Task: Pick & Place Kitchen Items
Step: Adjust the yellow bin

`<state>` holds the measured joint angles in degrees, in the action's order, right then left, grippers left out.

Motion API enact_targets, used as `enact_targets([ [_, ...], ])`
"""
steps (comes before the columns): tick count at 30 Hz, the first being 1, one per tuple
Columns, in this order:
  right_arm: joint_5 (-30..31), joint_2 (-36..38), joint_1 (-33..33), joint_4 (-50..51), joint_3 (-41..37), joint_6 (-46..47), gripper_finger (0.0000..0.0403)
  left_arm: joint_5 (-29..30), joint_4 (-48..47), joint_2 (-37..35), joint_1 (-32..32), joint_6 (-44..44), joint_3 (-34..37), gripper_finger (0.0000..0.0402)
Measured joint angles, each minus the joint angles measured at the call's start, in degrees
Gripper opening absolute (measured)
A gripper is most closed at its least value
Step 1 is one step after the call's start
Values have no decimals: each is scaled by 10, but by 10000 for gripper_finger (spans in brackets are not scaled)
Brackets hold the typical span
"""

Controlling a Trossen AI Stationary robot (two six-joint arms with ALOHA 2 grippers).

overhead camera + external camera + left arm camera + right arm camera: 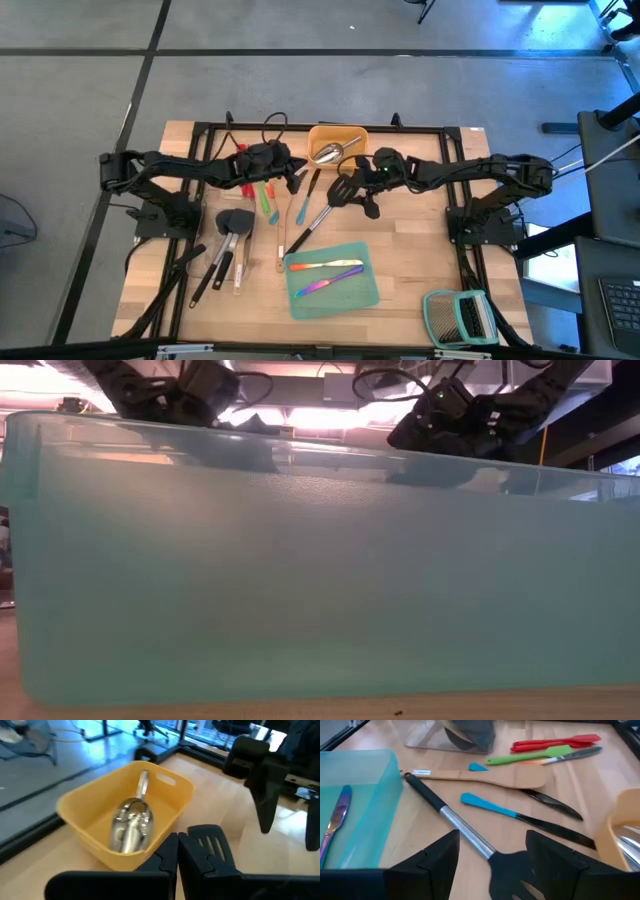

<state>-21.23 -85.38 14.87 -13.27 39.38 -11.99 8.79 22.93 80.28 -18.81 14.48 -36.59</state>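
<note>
Tabletop hidden low by teal tray [300, 560]

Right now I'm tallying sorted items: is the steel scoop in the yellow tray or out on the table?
In. The shiny steel scoop lies inside the yellow plastic tray, its handle towards one end wall.

No readable text anywhere (the white sticker [421, 772] on the wooden spoon [485, 778] is illegible)
</note>
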Motion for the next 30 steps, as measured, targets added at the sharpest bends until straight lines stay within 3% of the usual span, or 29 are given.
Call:
enact_targets([
  [12, 0, 0, -15, -18, 0, -9, 232, -39, -1, 120, -7, -22, -61, 24],
  [30, 0, 0, -19, -28, 0, 4, 232, -122, -27, 122, -8, 7, -64, 17],
])
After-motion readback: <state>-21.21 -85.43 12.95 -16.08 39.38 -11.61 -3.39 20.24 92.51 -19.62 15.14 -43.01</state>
